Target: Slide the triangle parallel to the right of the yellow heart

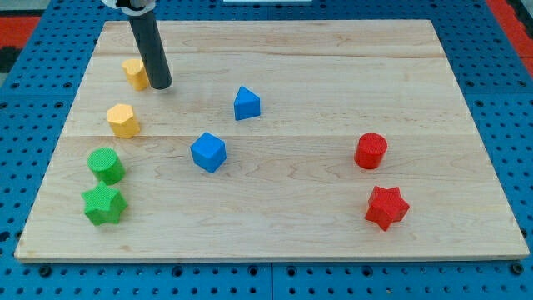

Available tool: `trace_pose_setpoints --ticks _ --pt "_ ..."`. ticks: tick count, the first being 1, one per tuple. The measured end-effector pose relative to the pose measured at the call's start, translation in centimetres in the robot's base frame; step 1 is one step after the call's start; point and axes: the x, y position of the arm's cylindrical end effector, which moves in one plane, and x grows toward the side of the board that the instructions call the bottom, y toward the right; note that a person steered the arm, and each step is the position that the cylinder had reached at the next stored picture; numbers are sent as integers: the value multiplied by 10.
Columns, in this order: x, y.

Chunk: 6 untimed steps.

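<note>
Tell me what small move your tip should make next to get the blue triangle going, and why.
Probably I should swing my tip toward the view's right, around to the far side of the blue triangle. My tip now sits just right of the yellow heart, and the triangle lies farther right and slightly lower. Pushing it from its right-hand side would send it toward the heart.

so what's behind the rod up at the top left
A yellow block, partly covered by the rod; its shape is unclear. My tip sits just to its right. Whether they touch is hidden.
</note>
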Motion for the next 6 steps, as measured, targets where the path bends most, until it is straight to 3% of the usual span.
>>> trace_pose_setpoints --ticks 3,6 --pt "83 35" --pt "30 150"
